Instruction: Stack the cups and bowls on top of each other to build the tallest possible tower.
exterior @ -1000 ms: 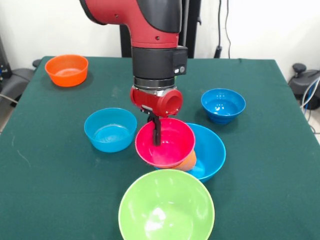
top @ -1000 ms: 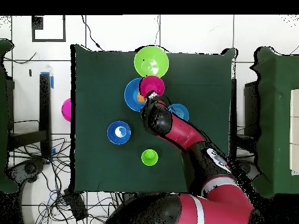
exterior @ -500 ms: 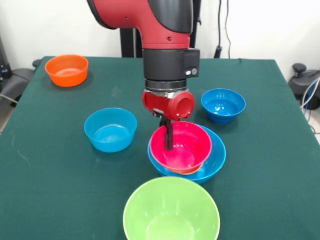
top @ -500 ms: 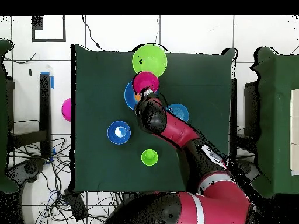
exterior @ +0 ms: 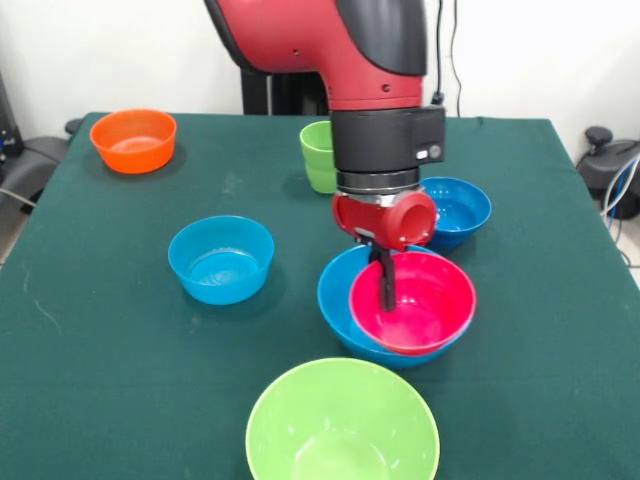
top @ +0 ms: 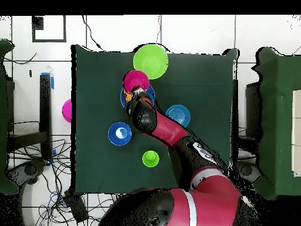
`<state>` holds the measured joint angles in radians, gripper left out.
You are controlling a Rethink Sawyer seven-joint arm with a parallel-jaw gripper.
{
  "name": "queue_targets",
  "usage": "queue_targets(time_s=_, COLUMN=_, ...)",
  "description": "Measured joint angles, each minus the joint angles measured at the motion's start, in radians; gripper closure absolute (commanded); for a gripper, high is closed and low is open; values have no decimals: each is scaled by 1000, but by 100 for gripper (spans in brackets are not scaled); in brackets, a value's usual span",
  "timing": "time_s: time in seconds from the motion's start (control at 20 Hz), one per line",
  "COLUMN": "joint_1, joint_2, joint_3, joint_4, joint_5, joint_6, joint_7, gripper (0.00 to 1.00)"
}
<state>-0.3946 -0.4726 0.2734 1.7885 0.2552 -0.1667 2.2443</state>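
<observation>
One pink-red bowl [exterior: 415,302] | gripped by fingers [exterior: 383,290] | over large blue bowl [exterior: 340,305]

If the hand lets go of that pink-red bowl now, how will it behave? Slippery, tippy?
The pink-red bowl looks glossy, so probably slippery against the large blue bowl beneath. It sits off-centre, overhanging one side of the blue rim, so it may slide or tilt on release. The hand pinches only its rim, which suggests it is light and fairly stiff.
</observation>
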Motion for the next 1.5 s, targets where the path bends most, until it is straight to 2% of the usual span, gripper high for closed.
queue_targets(time_s=0.45, joint_1=8, joint_2=-9, joint_3=14, joint_4=20, joint_5=0, joint_6=1, joint_7=16, gripper=100)
queue_targets(time_s=0.7, joint_1=3, joint_2=-56, joint_3=11, joint_4=69, joint_5=1, joint_6=42, joint_7=16, gripper=100)
queue_targets(time_s=0.8, joint_1=5, joint_2=-81, joint_3=3, joint_4=90, joint_5=1, joint_6=72, joint_7=16, gripper=100)
queue_targets(time_s=1.25, joint_1=-3, joint_2=-248, joint_3=-89, joint_4=171, joint_5=0, joint_6=324, joint_7=16, gripper=100)
queue_targets(time_s=1.5, joint_1=-26, joint_2=-286, joint_3=-102, joint_4=182, joint_5=0, joint_6=358, joint_7=16, gripper=100)
